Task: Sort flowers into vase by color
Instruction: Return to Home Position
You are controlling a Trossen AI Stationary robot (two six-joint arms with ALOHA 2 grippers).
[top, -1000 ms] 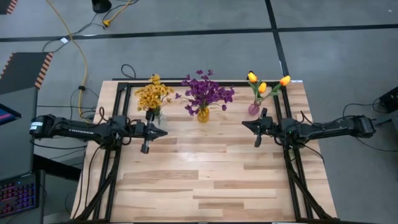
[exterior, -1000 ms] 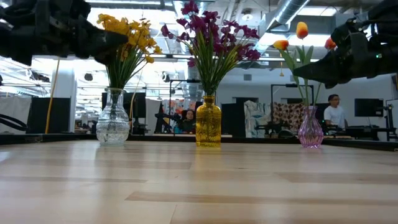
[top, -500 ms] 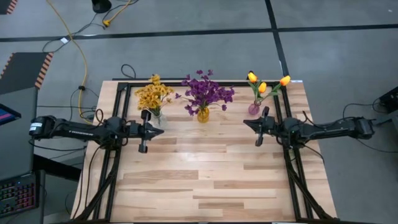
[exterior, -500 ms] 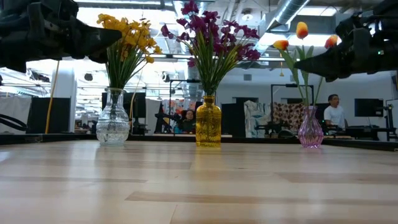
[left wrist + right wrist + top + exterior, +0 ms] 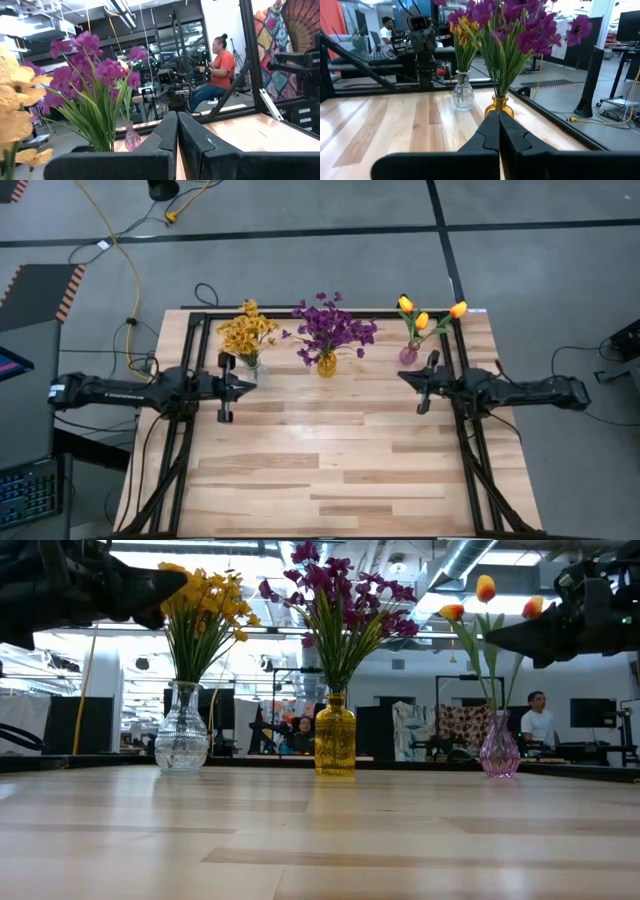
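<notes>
Along the far edge of the pale wooden bench (image 5: 330, 460), yellow small-blossom flowers (image 5: 246, 334) stand in a clear glass vase (image 5: 182, 730), purple flowers (image 5: 331, 328) in a yellow glass vase (image 5: 335, 737), and orange tulips (image 5: 426, 315) in a purple glass vase (image 5: 499, 750). The left hand (image 5: 249, 383) hangs near the clear vase and the right hand (image 5: 403, 377) near the purple one, each with its fingers pressed together and holding nothing.

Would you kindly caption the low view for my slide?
Sorted on the table: yellow flowers in clear vase, purple flowers in yellow vase, orange tulips in purple vase.
</notes>
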